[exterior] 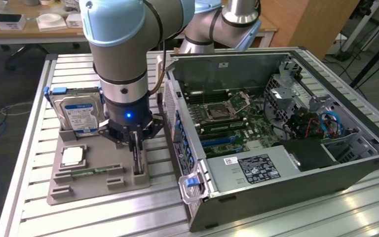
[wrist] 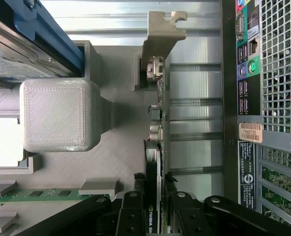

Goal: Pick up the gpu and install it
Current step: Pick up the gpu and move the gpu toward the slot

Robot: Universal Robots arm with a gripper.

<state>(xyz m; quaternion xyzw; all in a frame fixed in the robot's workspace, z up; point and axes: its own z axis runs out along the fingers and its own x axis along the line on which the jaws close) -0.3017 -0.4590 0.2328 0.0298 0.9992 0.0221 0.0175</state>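
The gpu [exterior: 136, 160] stands on edge in its slot at the 3 o'clock side of the grey parts tray [exterior: 97, 190], just beside the rear wall of the open computer case [exterior: 242, 57]. The claw [exterior: 133, 138] is down over the card, drawn narrow and clamped. In the wrist view its jaws stand one on each side of the board [wrist: 155, 147], pressed against it.

The risks look to me like these:
- The card is thin, so an off-centre pinch could tilt it in the slot.
- The silvery end bracket [wrist: 162, 29] could catch the tray on the way up.
- The card could clip the case wall.
- The hard drive [exterior: 77, 111], at 10 o'clock on the tray, sits well apart from all this.
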